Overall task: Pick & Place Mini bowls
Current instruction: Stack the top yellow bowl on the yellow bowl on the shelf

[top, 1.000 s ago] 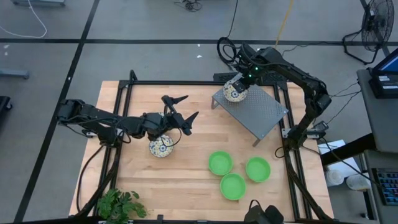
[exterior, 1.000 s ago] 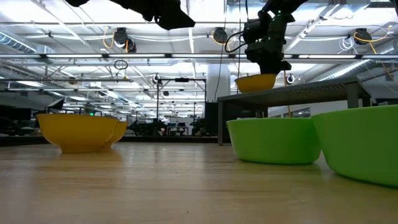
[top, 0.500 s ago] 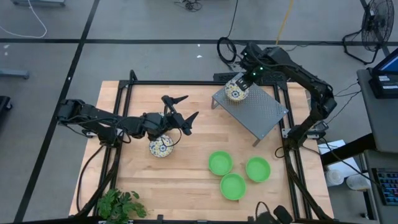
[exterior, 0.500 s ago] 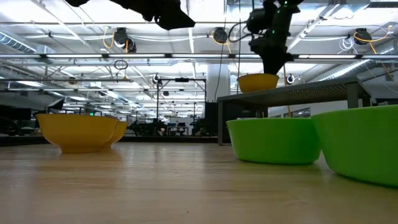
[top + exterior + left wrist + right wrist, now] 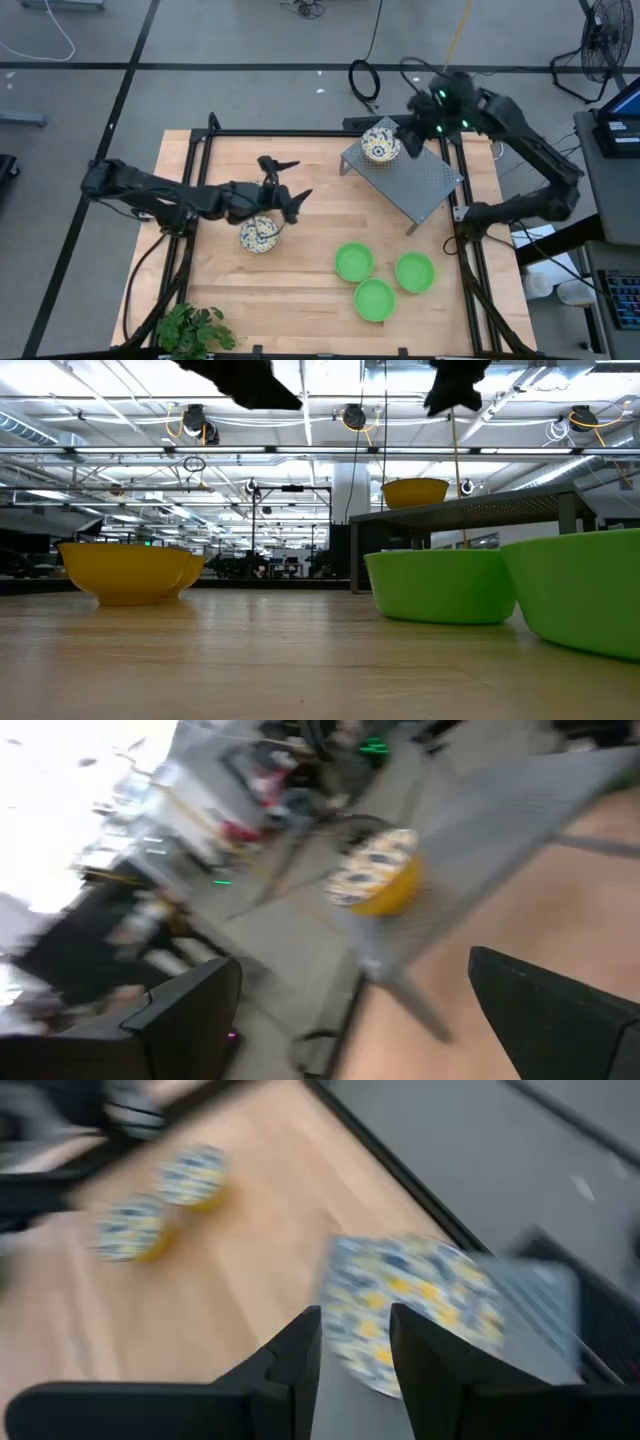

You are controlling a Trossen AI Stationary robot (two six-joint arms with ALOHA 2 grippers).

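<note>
A floral mini bowl [image 5: 381, 145] stands on its base at the far left corner of the grey perforated rack [image 5: 415, 180]; the low view shows it as a yellow bowl [image 5: 413, 492]. My right gripper [image 5: 412, 138] hovers above and to the right of it, open by a narrow gap [image 5: 355, 1350] with nothing between the fingers. Two more floral bowls [image 5: 195, 1170] [image 5: 130, 1230] sit on the table; one [image 5: 260, 233] shows beside my left arm. My left gripper [image 5: 300, 176] is wide open above the table's middle. Three green bowls [image 5: 354, 262] [image 5: 414, 271] [image 5: 374, 299] rest near the front right.
The rack stands on legs at the table's far right, raised above the wood. A black frame [image 5: 300, 133] runs around the table. A potted plant [image 5: 195, 330] sits at the near left corner. Bare wood lies between the left bowls and the green ones.
My right gripper has let go of the floral bowl on the rack, risen well clear of it and drawn back toward the table's far right. The bowl has stayed where it was on the rack's corner.
</note>
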